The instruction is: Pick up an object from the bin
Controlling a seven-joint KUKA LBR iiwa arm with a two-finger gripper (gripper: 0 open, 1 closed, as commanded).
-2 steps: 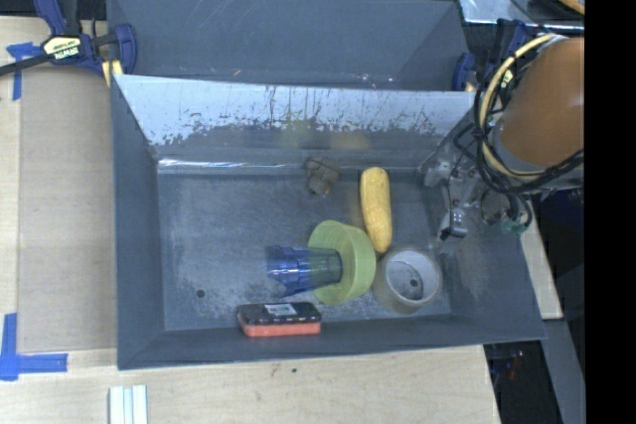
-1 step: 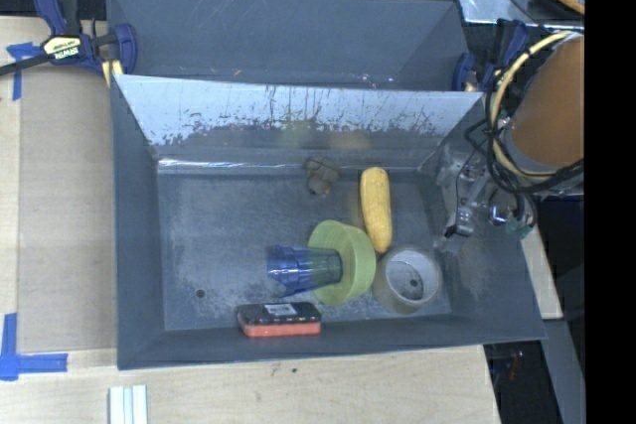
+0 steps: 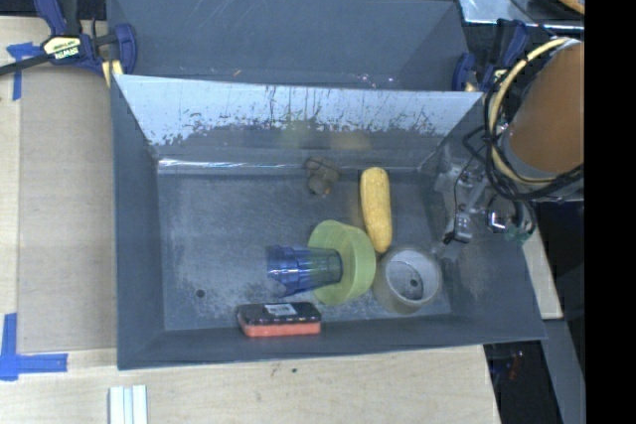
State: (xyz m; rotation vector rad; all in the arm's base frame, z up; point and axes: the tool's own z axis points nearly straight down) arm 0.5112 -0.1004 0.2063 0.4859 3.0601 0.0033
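Red-black block (image 3: 279, 320), blue cup (image 3: 301, 269) in bin (image 3: 137, 243)

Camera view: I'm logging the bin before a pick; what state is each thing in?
Yellow plastic corn cob: lying flat, free.
Blue translucent cup: tipped on its side, touching the disc.
Yellow-green round disc: lying against the cup.
Grey tape roll: flat, hole up.
Orange-and-black flat block: lying flat, label up.
Gripper: low at right, near the tape roll.
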